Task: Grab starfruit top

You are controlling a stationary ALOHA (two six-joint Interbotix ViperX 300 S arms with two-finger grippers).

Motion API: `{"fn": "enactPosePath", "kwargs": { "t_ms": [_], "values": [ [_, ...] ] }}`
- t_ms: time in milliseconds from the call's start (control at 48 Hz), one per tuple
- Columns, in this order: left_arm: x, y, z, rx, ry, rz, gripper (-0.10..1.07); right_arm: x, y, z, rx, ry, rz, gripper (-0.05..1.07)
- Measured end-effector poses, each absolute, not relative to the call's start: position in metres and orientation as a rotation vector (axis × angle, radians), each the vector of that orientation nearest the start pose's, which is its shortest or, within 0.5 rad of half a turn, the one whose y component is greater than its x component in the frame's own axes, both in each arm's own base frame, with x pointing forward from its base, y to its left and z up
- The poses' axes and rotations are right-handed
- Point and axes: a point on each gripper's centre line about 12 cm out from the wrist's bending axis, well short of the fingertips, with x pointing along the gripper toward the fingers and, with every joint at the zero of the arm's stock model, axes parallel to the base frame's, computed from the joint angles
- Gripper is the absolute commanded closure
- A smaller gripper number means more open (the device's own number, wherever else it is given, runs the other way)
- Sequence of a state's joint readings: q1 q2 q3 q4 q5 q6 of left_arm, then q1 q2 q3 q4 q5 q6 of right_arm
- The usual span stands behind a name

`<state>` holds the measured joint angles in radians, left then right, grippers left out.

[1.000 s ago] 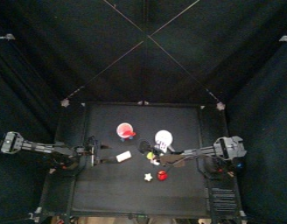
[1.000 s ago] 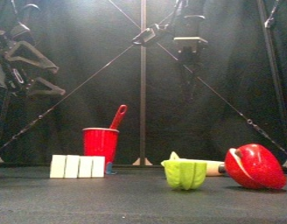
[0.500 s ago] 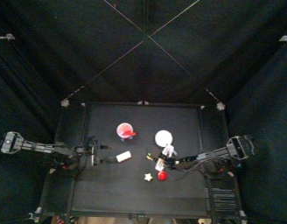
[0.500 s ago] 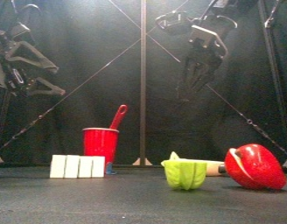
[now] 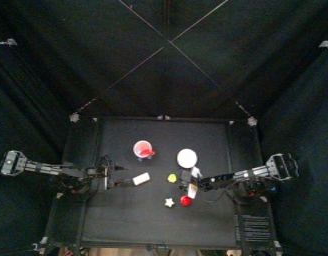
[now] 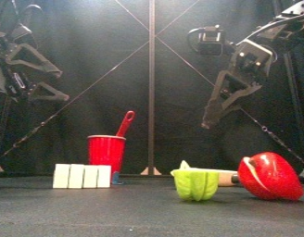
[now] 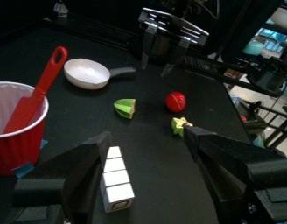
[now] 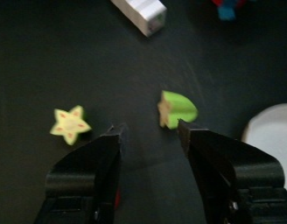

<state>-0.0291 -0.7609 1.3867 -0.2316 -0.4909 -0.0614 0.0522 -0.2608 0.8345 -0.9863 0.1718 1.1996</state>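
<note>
Yellow-green starfruit top lies nearest you, just left of the red pepper. Its star face is up, so it offers no clear long axis. Your right gripper hangs wide open, farther back and slightly right of it. The left gripper rests open at far left.

white pan: cut off by the right wrist picture's edge
red cup: cut by the left wrist picture's edge
starfruit top: small from above, but can be made out
</note>
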Motion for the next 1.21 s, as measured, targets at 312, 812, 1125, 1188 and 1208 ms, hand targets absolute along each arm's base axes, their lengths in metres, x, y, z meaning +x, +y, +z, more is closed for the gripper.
{"fn": "enactPosePath", "kwargs": {
  "t_ms": [312,812,1125,1188,1208],
  "values": [
    [0.196,0.006,0.193,-0.254,0.135,0.095,-0.01,0.324,-0.013,0.166,0.130,0.740,-0.192,0.18],
    [0.196,0.006,0.193,-0.256,0.135,0.095,-0.01,0.350,-0.026,0.125,0.107,0.859,-0.245,0.18],
    [0.196,0.007,0.193,-0.256,0.135,0.097,-0.01,0.361,-0.030,0.111,0.098,0.892,-0.259,0.18],
    [0.196,0.006,0.193,-0.256,0.135,0.095,-0.01,0.362,-0.031,0.109,0.096,0.898,-0.260,0.18],
    [0.196,0.006,0.193,-0.256,0.135,0.095,-0.01,0.363,-0.031,0.109,0.097,0.898,-0.261,0.18]
  ]
}}
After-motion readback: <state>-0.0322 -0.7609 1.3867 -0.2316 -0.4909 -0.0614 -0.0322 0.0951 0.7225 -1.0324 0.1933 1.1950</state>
